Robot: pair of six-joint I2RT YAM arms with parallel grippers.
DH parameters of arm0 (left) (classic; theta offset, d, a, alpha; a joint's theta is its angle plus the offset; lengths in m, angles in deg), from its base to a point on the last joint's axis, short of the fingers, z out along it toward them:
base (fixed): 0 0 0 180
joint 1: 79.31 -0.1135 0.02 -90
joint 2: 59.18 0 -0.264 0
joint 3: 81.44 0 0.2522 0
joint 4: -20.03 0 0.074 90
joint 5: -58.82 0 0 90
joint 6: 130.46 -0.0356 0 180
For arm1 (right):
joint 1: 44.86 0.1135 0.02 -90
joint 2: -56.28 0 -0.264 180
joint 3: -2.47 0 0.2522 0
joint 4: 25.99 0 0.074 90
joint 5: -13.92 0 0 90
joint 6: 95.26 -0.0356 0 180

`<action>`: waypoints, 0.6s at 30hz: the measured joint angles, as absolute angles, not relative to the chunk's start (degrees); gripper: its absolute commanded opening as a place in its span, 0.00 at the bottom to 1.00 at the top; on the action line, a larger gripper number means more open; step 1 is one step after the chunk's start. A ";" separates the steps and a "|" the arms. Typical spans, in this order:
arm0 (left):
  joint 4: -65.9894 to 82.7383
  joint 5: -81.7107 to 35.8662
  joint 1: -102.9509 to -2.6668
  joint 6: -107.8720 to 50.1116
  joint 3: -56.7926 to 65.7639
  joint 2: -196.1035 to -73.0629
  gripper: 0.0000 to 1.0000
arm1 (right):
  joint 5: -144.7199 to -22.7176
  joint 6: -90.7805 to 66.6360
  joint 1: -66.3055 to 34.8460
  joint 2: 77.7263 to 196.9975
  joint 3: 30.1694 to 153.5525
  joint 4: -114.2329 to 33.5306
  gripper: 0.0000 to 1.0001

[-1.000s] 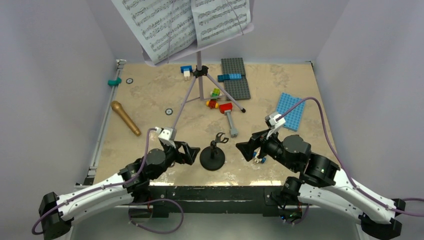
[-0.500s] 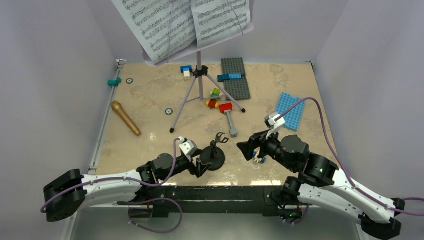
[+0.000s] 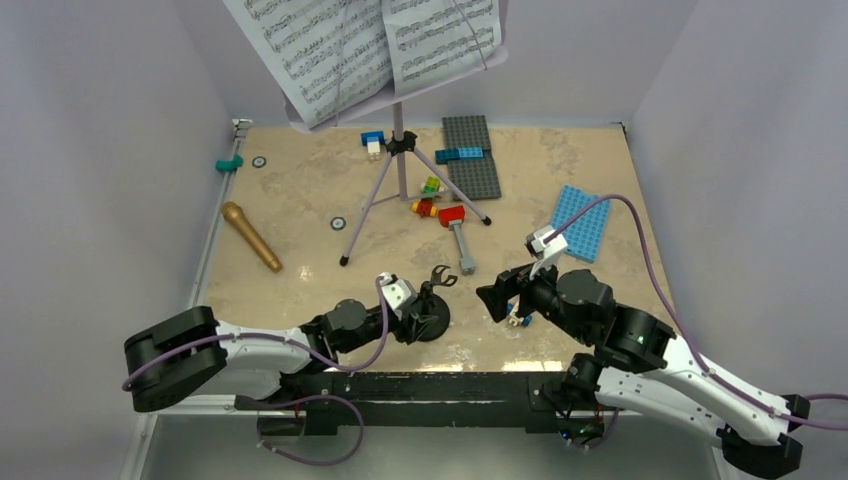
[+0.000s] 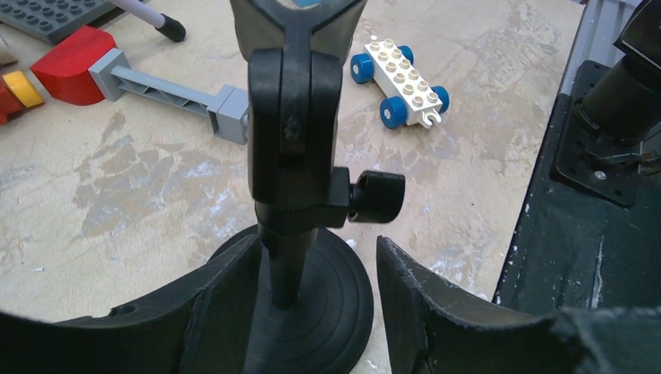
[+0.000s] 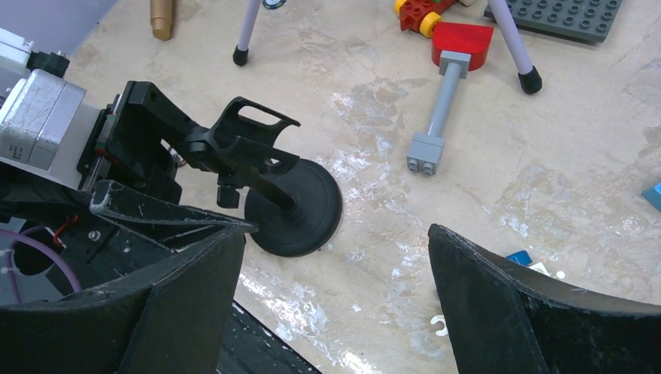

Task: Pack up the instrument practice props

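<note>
Top external view: I see the lilac music stand (image 3: 400, 165) upright at the table's (image 3: 300, 190) 12 o'clock end, with the white sheet-music pages (image 3: 330, 50) resting on its desk. The gold-brown microphone (image 3: 250, 236) lies flat at 9 o'clock, well apart from both arms. The black mic stand (image 3: 434, 285) is upright on its round base at 6 o'clock, near the front edge. My left gripper (image 3: 418, 322) reaches it low from 8 o'clock, and its fingers flank the post. My right gripper (image 3: 492, 298) hangs at the stand's 3 o'clock, apart from it. A red-headed toy hammer (image 3: 459, 232) lies between the two stands.

Left wrist view: the mic stand's post rises between my two fingers (image 4: 421, 304), and its clamp knob (image 4: 376, 196) points to 3 o'clock. The jaws are part-way open. A clear gap shows at the 3 o'clock finger, but I cannot tell whether the 9 o'clock finger touches the post. A white wheeled brick (image 4: 399, 78) sits beyond, at 1 o'clock.

Right wrist view: my right jaws stand wide with nothing between them. The mic stand appears at 10 o'clock with the left gripper against its far side, and the hammer lies at 1 o'clock.
</note>
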State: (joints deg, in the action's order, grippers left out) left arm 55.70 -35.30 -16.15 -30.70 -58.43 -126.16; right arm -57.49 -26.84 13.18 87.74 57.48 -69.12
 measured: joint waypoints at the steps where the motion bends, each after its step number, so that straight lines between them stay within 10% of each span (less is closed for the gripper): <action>1: 56.44 -35.30 -16.15 -31.05 -57.95 -127.34 0.54 | -57.51 -26.78 13.18 87.98 57.53 -69.12 0.92; 13: 59.28 -36.37 -16.15 -32.56 -55.39 -132.30 0.00 | -57.49 -26.62 13.18 88.23 57.79 -69.56 0.92; 18: 54.21 -37.77 -16.15 -32.58 -55.43 -127.88 0.00 | -57.47 -26.60 13.18 87.50 57.79 -69.65 0.92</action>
